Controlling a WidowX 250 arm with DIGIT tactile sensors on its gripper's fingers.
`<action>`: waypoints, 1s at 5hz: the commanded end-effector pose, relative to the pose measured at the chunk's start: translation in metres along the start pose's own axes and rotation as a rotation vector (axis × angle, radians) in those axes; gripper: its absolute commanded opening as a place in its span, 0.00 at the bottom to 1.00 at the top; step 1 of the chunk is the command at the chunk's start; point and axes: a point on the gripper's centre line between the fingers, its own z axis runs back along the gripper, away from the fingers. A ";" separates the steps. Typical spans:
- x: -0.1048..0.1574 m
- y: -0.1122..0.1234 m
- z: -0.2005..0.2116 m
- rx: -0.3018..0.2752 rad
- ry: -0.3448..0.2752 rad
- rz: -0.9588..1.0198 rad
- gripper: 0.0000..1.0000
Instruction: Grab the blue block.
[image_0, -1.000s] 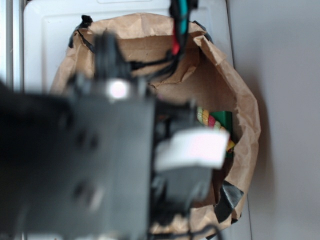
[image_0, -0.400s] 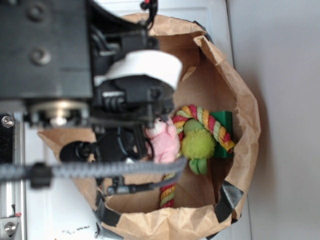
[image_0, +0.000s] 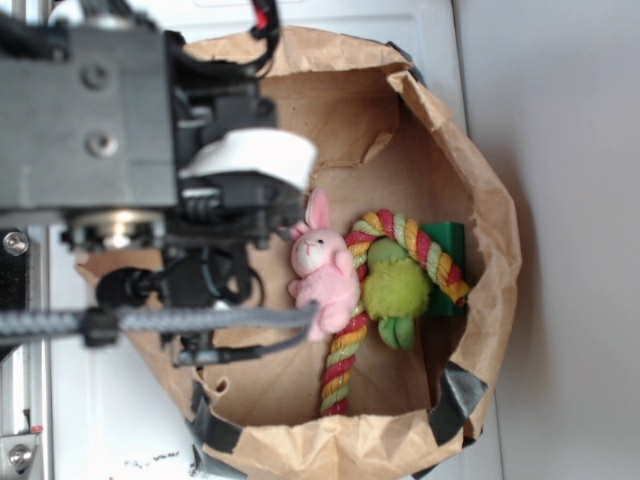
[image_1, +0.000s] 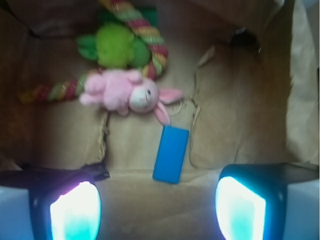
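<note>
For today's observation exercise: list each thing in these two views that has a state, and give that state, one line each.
Gripper: open, empty, above the bag floor.
Blue block: lying flat, free, between the fingers' line and the bunny.
Bunny: lying on its side, ungripped.
Rope toy: lying curved across the floor.
Green plush: resting beside the bunny.
Green block: partly hidden under the rope.
Paper bag: open, crumpled.

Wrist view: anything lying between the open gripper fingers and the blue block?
Nothing. In the wrist view only bare brown paper separates the gripper from the blue block; the pink bunny lies beyond it.
</note>
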 end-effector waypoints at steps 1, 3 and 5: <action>0.005 0.006 0.013 0.006 -0.046 0.006 1.00; 0.005 0.006 0.013 0.006 -0.046 0.006 1.00; 0.016 0.027 -0.025 0.034 -0.006 0.029 1.00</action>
